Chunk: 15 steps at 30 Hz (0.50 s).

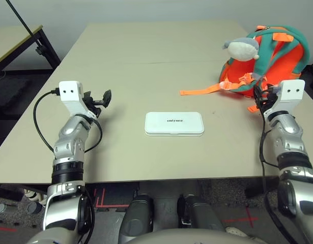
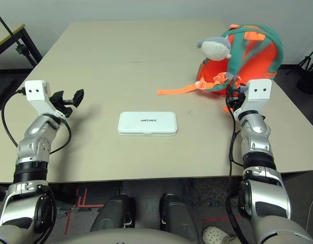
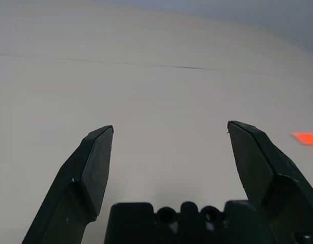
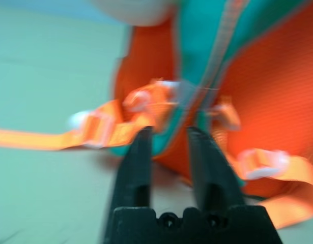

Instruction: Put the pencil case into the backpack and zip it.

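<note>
Pencil case: flat on the beige bench, near the front edge and about midway between the two arms — lettered face up, touched by nothing.
Backpack: lies at the far right of the bench, orange body with teal straps on top; the grey plush head sits on its left side, and a strip of orange webbing trails leftward from it across the bench top.
Left pincer: raised above bare bench at the left, well apart from the pencil case; the left wrist view shows its two black fingers spread wide with nothing between them.
Right pincer: just at the near lower edge of the backpack, by the buckles and teal trim; fingers drawn close with a narrow gap — whether they pinch any fabric or webbing I cannot tell.
Bench seam: a thin dark line runs across the top beyond the pencil case.
</note>
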Each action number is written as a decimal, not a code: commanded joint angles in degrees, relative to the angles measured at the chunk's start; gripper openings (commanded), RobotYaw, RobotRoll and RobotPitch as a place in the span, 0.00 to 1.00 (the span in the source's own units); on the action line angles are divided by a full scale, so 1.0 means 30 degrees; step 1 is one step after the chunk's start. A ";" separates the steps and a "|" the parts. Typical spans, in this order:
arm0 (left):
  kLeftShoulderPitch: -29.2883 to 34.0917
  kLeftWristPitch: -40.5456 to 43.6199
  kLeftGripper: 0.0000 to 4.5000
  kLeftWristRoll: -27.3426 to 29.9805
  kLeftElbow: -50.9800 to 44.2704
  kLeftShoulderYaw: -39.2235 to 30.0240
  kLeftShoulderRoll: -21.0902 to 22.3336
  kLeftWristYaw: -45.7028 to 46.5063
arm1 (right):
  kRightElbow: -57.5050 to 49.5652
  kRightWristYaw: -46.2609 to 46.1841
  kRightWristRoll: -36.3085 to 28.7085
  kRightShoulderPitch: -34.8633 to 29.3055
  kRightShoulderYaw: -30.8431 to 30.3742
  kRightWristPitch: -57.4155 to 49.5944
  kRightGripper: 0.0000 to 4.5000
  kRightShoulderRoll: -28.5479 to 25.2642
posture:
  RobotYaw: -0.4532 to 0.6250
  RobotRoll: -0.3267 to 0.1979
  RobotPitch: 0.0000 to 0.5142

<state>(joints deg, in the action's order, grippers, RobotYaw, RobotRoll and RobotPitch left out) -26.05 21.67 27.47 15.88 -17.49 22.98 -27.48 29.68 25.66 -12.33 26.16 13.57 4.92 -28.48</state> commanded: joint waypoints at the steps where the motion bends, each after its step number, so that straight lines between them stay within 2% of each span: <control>1: -0.0775 0.1949 1.00 0.1376 -0.0454 0.0023 0.0587 -0.1605 | -0.3266 0.1603 -0.0338 -0.0875 -0.1111 -0.2595 0.01 -0.0515 | 0.57 0.62 0.13; 5: -0.1759 0.3962 1.00 0.2148 0.0414 0.0415 0.1421 -0.3588 | -0.6142 0.3183 -0.0254 -0.1671 -0.2488 -0.4624 0.01 -0.0902 | 0.55 0.62 0.12; 10: -0.2885 0.5734 1.00 0.2288 0.1885 0.1252 0.2068 -0.5763 | -0.7174 0.4244 0.0194 -0.1783 -0.3493 -0.5571 0.01 -0.1235 | 0.57 0.62 0.09; 15: -0.3584 1.1302 1.00 0.4635 0.2244 0.2321 0.3059 -1.0003 | -0.6784 0.4888 0.1059 -0.1306 -0.4440 -0.5276 0.01 -0.1360 | 0.56 0.62 0.08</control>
<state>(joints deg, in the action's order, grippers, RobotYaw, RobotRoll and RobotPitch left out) -35.27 51.07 39.10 21.41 -11.56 31.10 -53.99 9.03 39.38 -10.19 21.47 1.44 -11.21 -32.17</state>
